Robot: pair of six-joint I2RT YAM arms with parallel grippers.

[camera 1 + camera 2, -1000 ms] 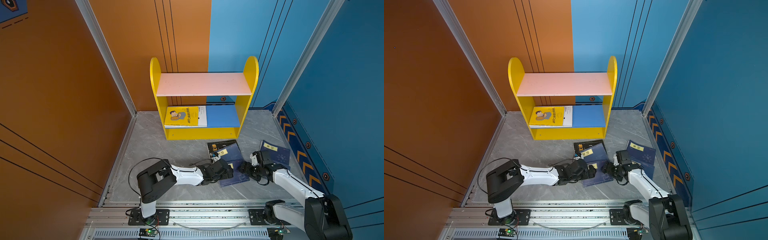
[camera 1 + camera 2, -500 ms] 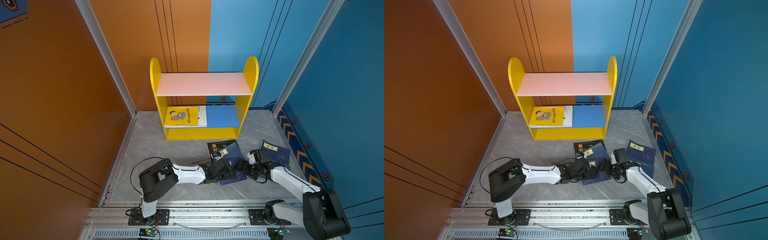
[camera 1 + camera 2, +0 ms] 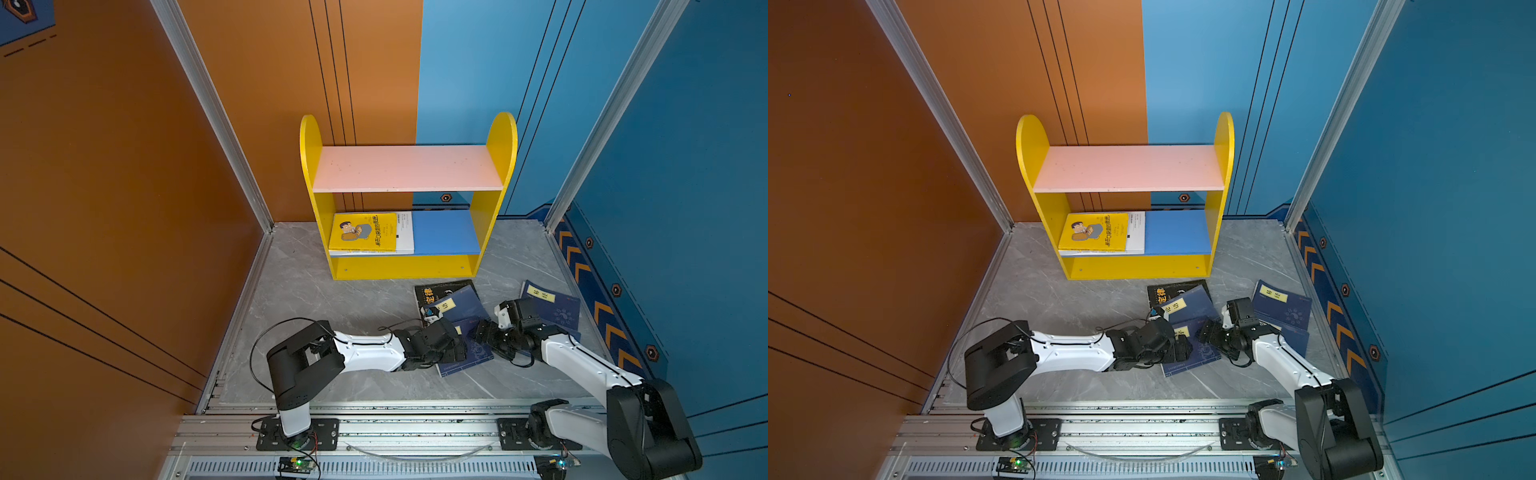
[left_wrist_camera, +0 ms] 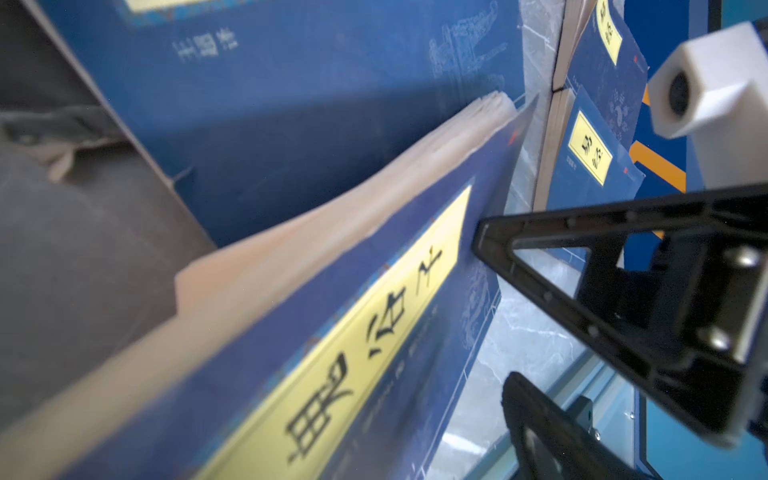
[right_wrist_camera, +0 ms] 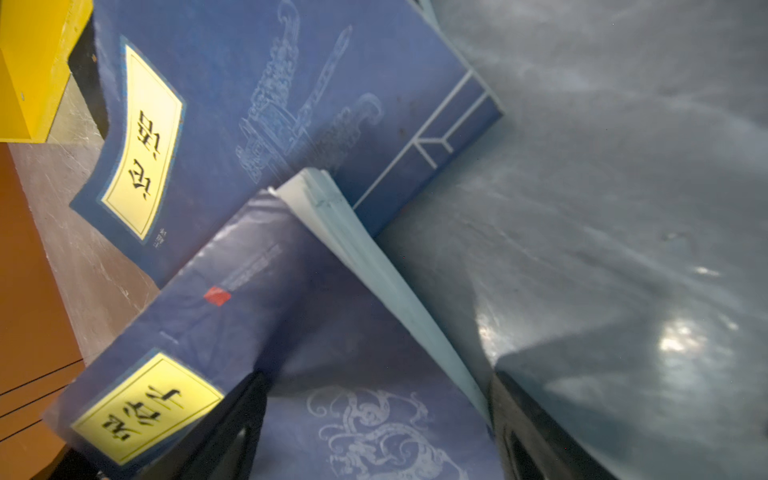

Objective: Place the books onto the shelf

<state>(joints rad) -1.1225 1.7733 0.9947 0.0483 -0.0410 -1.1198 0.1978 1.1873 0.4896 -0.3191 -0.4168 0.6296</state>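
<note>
- At the lower centre of both top views, the left tool and the right tool face each other across a navy book with a yellow label. The book lies on the grey counter.
- The left tool's jaws are spread wide at the book's left edge and clamp nothing.
- The right tool's jaws also stand apart. In the right wrist view its fingers straddle the book's page edge, one over the cover and one over the counter.
- The book's pages show fanned along that edge.
- Just beyond, another navy book overlaps a black book. To the right, two more navy books lie stacked.
- Farthest back, at the centre, stands the shelf. A yellow book lies on a white book on the left half of its blue lower board.
</note>
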